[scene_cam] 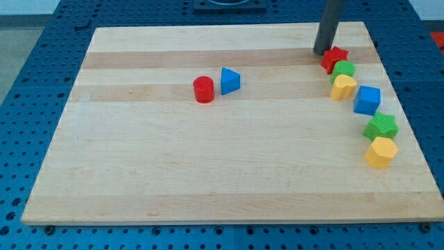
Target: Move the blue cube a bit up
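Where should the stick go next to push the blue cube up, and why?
Probably my tip should first travel round to just below the blue cube. It now sits at the view's top beside the red star, above the cube, so pushing from here would send the cube down, not up.

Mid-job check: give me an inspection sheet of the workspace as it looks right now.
Surface: wooden board, flat, on a blue perforated table.
Job's things: blue cube near the view's right edge, between the yellow block above it and the green star below it.
Clutter: red star, green block and yellow hexagon in the same right-hand chain; red cylinder and blue triangular block together left of centre.
Grippers: none fitted; my tip sits at the view's top right, just left of the red star, well above the blue cube.
Cables: nothing seen.
Surroundings: dark fixture at the view's top edge.
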